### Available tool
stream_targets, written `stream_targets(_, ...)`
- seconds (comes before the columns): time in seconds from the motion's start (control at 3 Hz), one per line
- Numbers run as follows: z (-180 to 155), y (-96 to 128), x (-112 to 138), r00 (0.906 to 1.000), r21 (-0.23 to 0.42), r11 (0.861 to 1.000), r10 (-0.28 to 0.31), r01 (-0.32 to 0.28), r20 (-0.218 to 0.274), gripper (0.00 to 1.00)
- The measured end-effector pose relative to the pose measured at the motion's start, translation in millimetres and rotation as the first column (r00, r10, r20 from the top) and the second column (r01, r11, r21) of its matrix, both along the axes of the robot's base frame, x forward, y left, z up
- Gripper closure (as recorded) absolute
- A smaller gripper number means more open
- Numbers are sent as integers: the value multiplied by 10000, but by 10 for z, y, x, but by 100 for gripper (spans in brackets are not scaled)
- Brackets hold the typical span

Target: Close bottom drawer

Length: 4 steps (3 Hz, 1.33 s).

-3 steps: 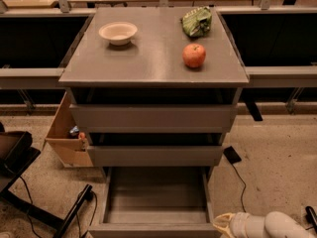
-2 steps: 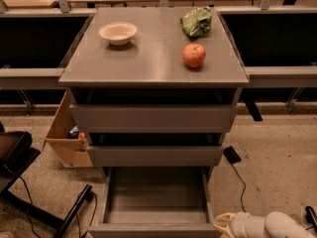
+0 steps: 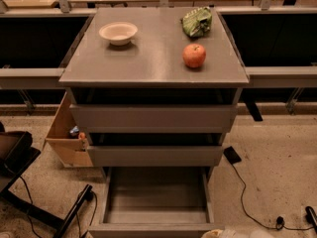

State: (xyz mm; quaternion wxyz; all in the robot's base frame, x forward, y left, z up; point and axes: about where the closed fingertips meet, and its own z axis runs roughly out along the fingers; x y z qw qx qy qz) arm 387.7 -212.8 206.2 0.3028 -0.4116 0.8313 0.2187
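Possibly, pushing at the near-right corner of the bottom drawer [image 3: 156, 200], the gripper [image 3: 220, 233] (open or closed, I cannot tell) skews and jams it.

Gripper [image 3: 214, 233]: lower in view than a second ago. Only a pale top sliver shows now, down below the desk's front-right corner, just beside the right end of the bottom drawer [image 3: 156, 202] front. Arm [image 3: 262, 234] behind it is likewise mostly cut off.
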Motion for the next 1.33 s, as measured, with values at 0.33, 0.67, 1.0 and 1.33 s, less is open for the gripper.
stream_targets(0.33, -379, 172, -77, 9994, 13, 10000, -29, 29, 334, 100)
stream_targets(0.67, -643, 363, -10, 9968, 115, 9999, 50, -60, 803, 100)
stream_targets(1.0, -779, 571, 133, 9920, 145, 9995, 243, -263, 1238, 100)
stream_targets(1.33, -734, 737, 351, 9837, -99, 9981, 619, -611, 1688, 100)
